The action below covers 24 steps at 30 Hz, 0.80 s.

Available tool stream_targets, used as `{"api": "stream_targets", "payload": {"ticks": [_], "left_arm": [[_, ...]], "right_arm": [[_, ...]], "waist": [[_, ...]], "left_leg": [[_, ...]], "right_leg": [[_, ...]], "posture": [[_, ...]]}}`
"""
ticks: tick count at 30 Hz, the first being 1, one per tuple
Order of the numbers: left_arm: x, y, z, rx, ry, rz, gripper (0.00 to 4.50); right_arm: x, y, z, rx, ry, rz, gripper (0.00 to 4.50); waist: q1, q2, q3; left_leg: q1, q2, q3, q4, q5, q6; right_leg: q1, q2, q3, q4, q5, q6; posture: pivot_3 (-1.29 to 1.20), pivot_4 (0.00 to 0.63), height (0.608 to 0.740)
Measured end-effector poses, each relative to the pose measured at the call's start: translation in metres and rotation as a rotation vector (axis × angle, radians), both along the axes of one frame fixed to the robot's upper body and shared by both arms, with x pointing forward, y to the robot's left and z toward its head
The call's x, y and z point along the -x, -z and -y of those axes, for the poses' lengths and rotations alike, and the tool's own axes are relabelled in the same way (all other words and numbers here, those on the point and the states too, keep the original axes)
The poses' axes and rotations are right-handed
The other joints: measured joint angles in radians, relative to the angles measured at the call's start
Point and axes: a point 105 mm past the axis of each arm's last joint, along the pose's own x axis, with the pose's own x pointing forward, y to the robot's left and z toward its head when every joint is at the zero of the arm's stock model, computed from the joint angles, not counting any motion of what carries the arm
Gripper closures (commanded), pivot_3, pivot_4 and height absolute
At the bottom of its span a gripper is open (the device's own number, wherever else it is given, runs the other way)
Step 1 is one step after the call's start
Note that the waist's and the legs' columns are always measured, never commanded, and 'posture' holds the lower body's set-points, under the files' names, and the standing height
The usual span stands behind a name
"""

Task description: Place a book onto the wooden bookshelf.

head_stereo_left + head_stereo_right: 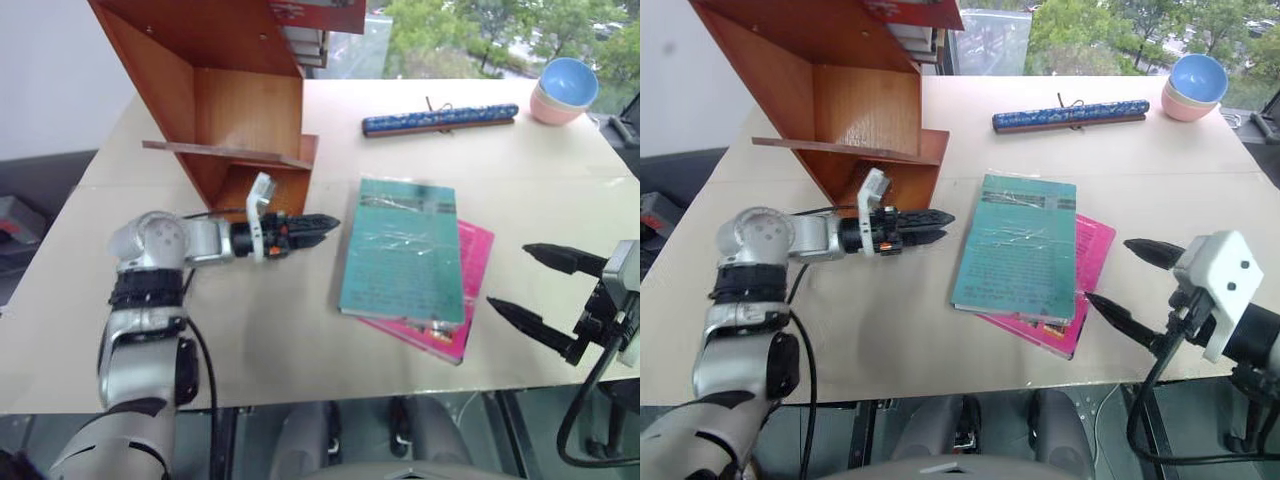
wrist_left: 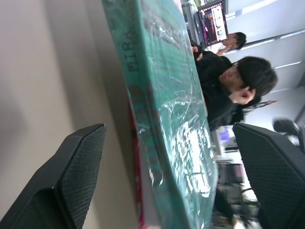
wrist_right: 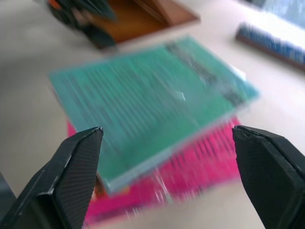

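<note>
Black fingers of the left hand point(image 1: 322, 226) stood spread, pointing sideways at the book's point(image 1: 405, 248) edge, just short of it and holding nothing. Over the right part of the bench, the right hand point(image 1: 535, 283) hung with its fingers wide apart, also empty. Flat on the bench lay the teal book, resting on a pink book point(image 1: 470, 290) near the middle of the front edge. Behind the left hand stood the wooden bookshelf point(image 1: 225, 110) at the far left corner. A blue roll point(image 1: 440, 119) and stacked bowls point(image 1: 566, 90) sat along the far edge.
</note>
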Motion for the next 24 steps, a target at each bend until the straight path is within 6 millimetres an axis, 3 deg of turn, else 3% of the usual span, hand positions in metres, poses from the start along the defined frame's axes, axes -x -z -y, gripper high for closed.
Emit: {"api": "stream_targets", "payload": {"ticks": [8, 10, 19, 24], "left_arm": [[-0.007, 0.022, 0.029, 0.016, 0.027, -0.132, 0.0], [-0.008, 0.026, 0.056, 0.051, 0.077, -0.14, 0.0], [-0.009, 0.018, 0.064, 0.141, 0.121, -0.152, 4.27], [-0.002, 0.011, 0.059, 0.157, 0.159, -0.179, 4.43]], "right_arm": [[0.0, -0.008, -0.015, -0.037, -0.029, 0.033, 0.02], [-0.002, -0.008, -0.022, -0.043, -0.047, 0.032, 0.02], [-0.002, -0.006, -0.022, -0.049, -0.016, 0.021, 0.0], [-0.002, -0.003, -0.019, -0.05, 0.0, 0.016, 0.0]], "waist": [[0.0, -0.002, 0.001], [0.005, -0.004, 0.002], [0.001, -0.004, 0.002], [0.001, -0.005, 0.002]], "left_leg": [[-0.001, 0.0, 0.0, 0.0, 0.0, 0.0], [-0.001, -0.001, 0.0, 0.0, 0.0, 0.0], [-0.002, -0.001, 0.0, 0.0, 0.0, 0.0], [-0.003, -0.001, -0.001, 0.0, 0.0, 0.0]], "right_leg": [[-0.001, -0.001, 0.0, 0.0, 0.002, -0.004], [0.0, -0.002, -0.001, 0.0, 0.002, -0.004], [-0.001, -0.002, -0.001, 0.0, 0.002, -0.004], [-0.002, -0.002, -0.001, 0.0, 0.002, -0.004]], "posture": [[0.0, 0.15, 0.738], [0.0, 0.15, 0.738], [0.0, 0.15, 0.738], [0.0, 0.15, 0.738]]}}
